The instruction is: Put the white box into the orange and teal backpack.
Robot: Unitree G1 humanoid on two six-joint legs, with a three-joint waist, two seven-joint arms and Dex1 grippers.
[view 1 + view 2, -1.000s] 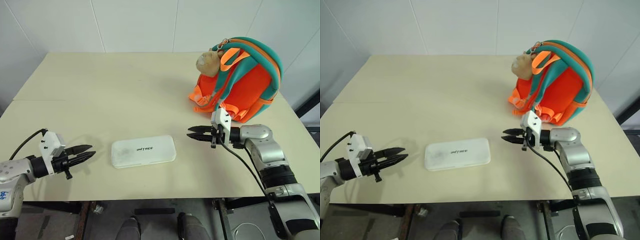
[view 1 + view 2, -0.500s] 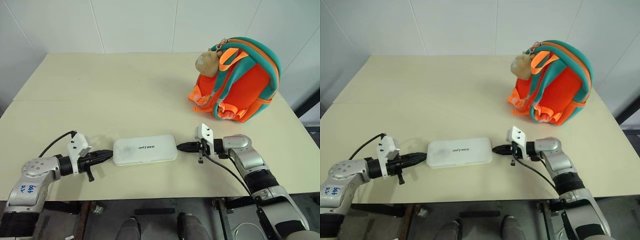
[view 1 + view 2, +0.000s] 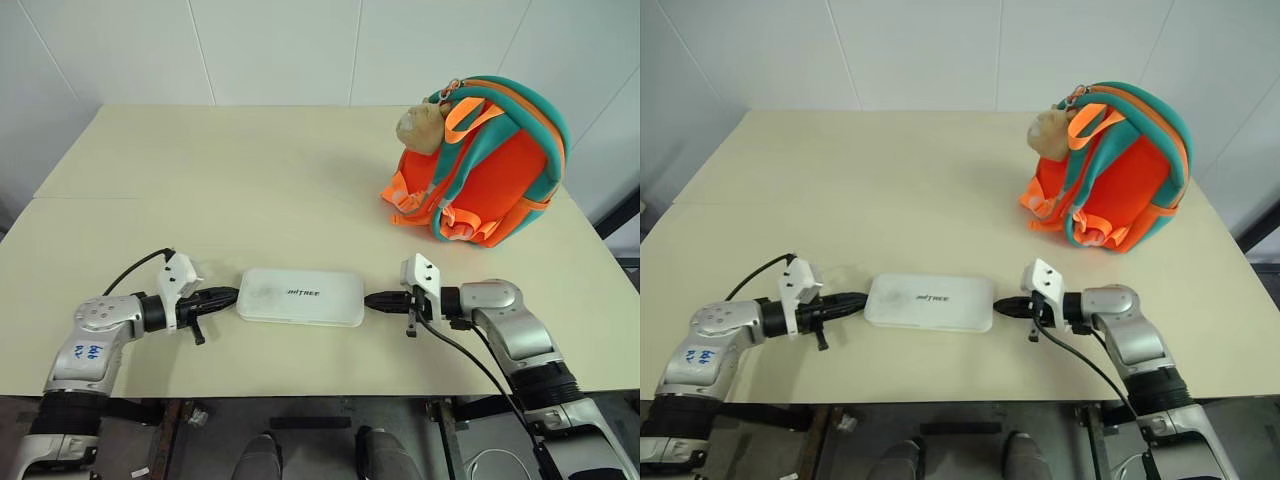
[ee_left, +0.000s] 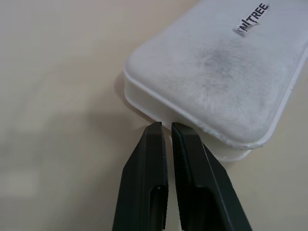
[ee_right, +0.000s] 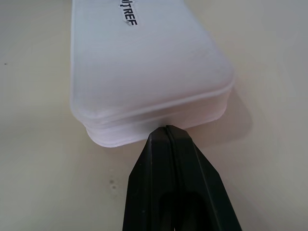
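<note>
- The white box (image 3: pixel 301 296) lies flat on the table (image 3: pixel 230 190), near the front edge and about midway across, its long sides running from 9 o'clock to 3 o'clock.
- Dark lettering sits on the lid near its middle.
- The left gripper (image 3: pixel 232 294) comes in from 9 o'clock, lying low over the table, with its tips right at the box's left short end.
- In the left wrist view, its two black fingers (image 4: pixel 144 183) are drawn together with only a thin slit between them, and the tips meet the box's end wall just under the lid rim. They clamp nothing.
- The right gripper (image 3: pixel 371 300) comes in from 3 o'clock and its tips press against the box's right short end.
- In the right wrist view, its fingers (image 5: pixel 192 178) are fully together, tips against the seam of the box's end.
- The box thus sits between the two pinched-together grippers, one at each short end.
- The orange and teal backpack (image 3: pixel 487 165) stands upright at about 2 o'clock from the box, well apart from it, near the table's right edge.
- A tan plush toy (image 3: pixel 419 126) hangs at the backpack's upper left.
</note>
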